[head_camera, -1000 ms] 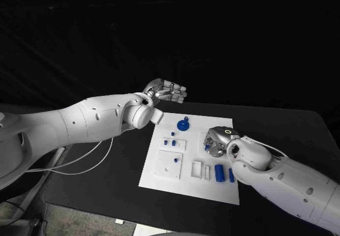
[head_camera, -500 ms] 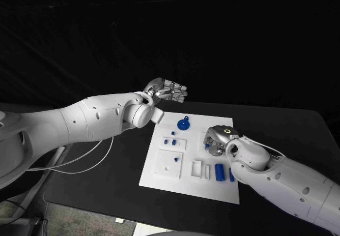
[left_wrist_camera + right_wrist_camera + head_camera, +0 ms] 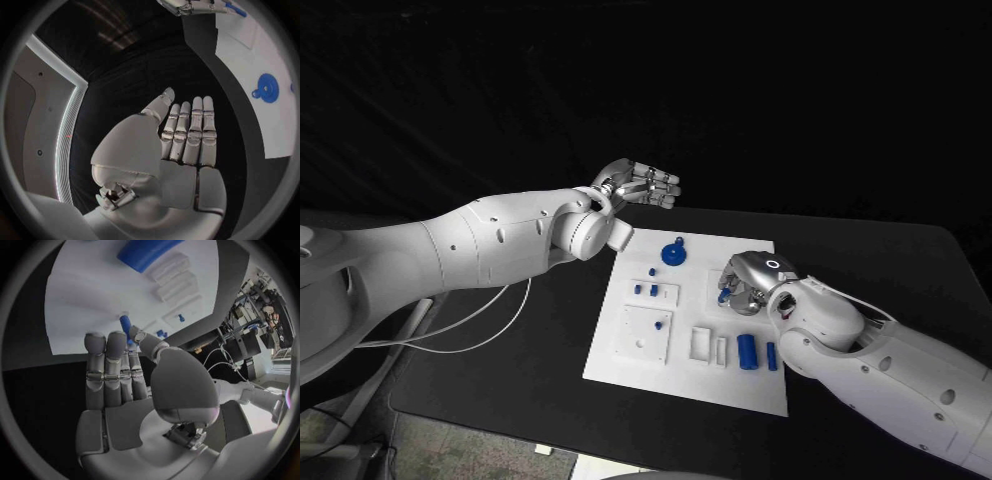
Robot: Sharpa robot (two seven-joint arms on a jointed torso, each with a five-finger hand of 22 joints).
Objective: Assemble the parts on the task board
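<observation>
The white task board (image 3: 661, 375) lies in the middle of the black table. My right hand (image 3: 744, 286) hovers low over its right half and pinches a small blue peg (image 3: 127, 325) between thumb and fingers (image 3: 106, 347). A round blue part with a handle (image 3: 674, 254) lies at the board's far end, with small blue pegs (image 3: 646, 289) standing in a white block nearer the middle. Two blue cylinders (image 3: 757, 352) lie on the board just in front of my right wrist. My left hand (image 3: 640, 186) hangs in the air beyond the board's far left corner, fingers straight, holding nothing.
White recessed blocks (image 3: 646, 331) and slotted pieces (image 3: 710, 345) sit on the near half of the board. Bare black table (image 3: 877, 260) surrounds the board. A white cable (image 3: 473, 325) trails under my left arm at the table's left edge.
My right hand has shifted slightly to the right over the board with the peg still in it. The left hand has stayed put.
</observation>
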